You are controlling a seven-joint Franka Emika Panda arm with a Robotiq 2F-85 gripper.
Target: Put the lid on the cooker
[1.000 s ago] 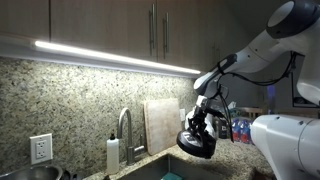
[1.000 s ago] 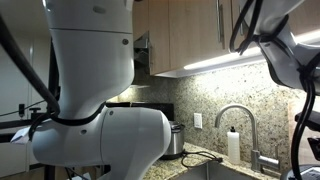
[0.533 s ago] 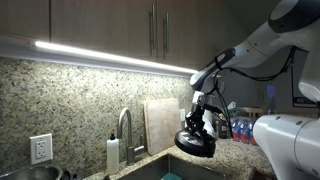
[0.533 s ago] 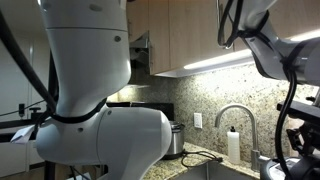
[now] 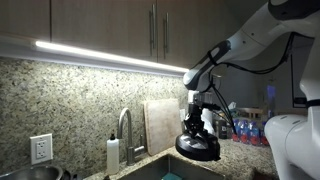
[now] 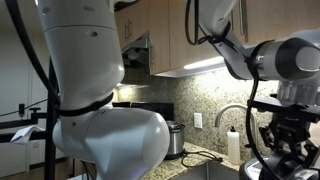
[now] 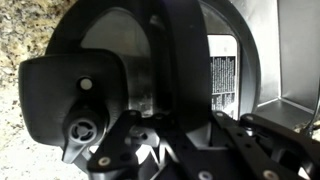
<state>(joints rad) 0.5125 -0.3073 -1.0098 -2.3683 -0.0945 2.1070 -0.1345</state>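
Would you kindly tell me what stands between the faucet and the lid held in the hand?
A pale cutting board stands propped upright between the faucet and the lid; this shows in an exterior view.

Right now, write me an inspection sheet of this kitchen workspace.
Surface: speckled granite counter with a steel sink.
Job's things: lid held in the air near the sink; cooker stands by the wall past the faucet, well apart from the lid.
Clutter: faucet, soap bottle, cutting board leaning on the backsplash, bottles.
Grippers: gripper shut on the lid's knob.
Cables: black cables hang along the robot's arm.
Surroundings: wall outlet, under-cabinet light, wooden cabinets.
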